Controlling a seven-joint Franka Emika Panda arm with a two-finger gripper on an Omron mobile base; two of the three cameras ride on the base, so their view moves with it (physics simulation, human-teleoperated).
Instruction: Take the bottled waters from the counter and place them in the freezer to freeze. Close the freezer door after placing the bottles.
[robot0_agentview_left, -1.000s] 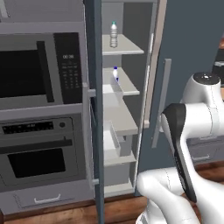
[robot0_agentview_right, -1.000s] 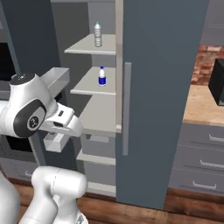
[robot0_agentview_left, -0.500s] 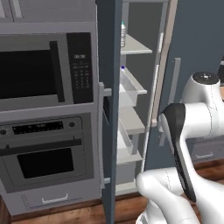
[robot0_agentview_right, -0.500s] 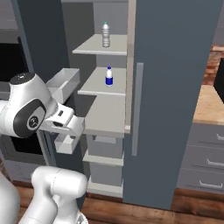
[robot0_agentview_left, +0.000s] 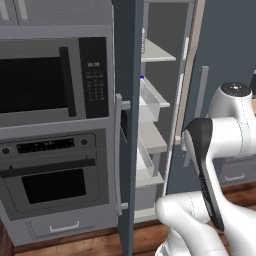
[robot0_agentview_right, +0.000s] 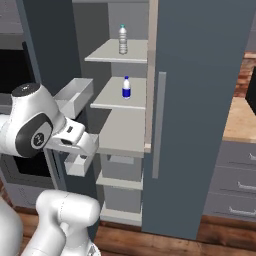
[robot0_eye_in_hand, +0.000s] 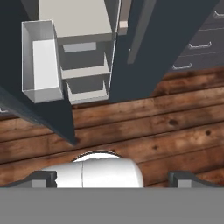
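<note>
Both bottled waters stand inside the open freezer (robot0_agentview_right: 120, 135). The clear ribbed one (robot0_agentview_right: 122, 39) is on the top shelf, and the blue-labelled one (robot0_agentview_right: 126, 88) is on the shelf below. The freezer door (robot0_agentview_right: 45, 45) stands swung out to the left, carrying a white bin (robot0_agentview_right: 75, 95). In the left base view the door (robot0_agentview_left: 129, 125) is seen edge-on. My gripper (robot0_agentview_right: 77, 167) hangs in front of the shelves below the bottles and points down at the floor. In the hand view the gripper (robot0_eye_in_hand: 113, 178) is open and holds nothing.
A built-in microwave (robot0_agentview_left: 45, 82) and oven (robot0_agentview_left: 50, 180) stand left of the freezer. The closed right-hand door has a silver handle (robot0_agentview_right: 159, 125). The counter (robot0_agentview_right: 240, 122) with grey drawers (robot0_agentview_right: 235, 185) lies to the right. A wooden floor (robot0_eye_in_hand: 166, 127) runs below.
The whole picture has shifted, so the base has driven and the freezer now looks further to the right. The bottles stay on their shelves, and the arm and open gripper keep their pose.
</note>
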